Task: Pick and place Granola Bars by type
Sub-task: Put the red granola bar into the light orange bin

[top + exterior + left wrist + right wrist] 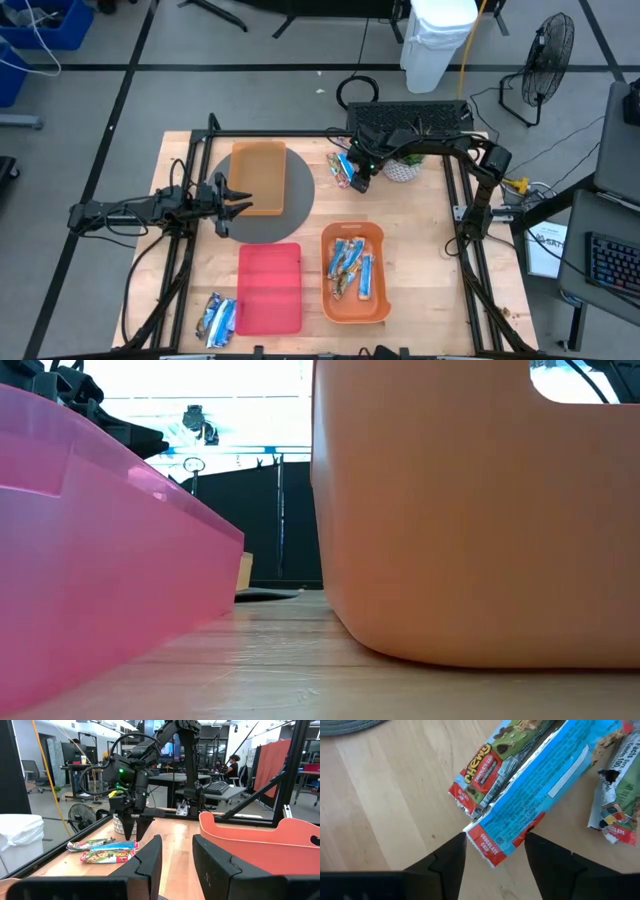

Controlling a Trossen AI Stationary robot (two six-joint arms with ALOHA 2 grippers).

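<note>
A small heap of granola bars [343,166] lies on the wood at the table's far middle. My right gripper [356,184] hangs over it, pointing steeply down, open. In the right wrist view a blue bar [540,795] lies on top of a bar with a red and green wrapper [485,770], and its red end [490,844] sits between my two fingers. A third bar [615,805] lies beside them. My left gripper [177,865] waits level at the table's left [240,200], open, with nothing between its fingers. My right gripper comes from above at a slant, one finger [452,855] on either side of the blue bar's red end [492,847]. The bar lies flat on the other bar and the table. Whether the fingers touch the wrapper, I cannot tell.
An orange tray [258,150] rests on a grey round mat [300,215] at the far left. A red tray [270,288] lies near the front. An orange bin [326,262] holds several blue bars. Silvery bars [218,318] lie at the front left, a white pot [402,171] beside the heap.
</note>
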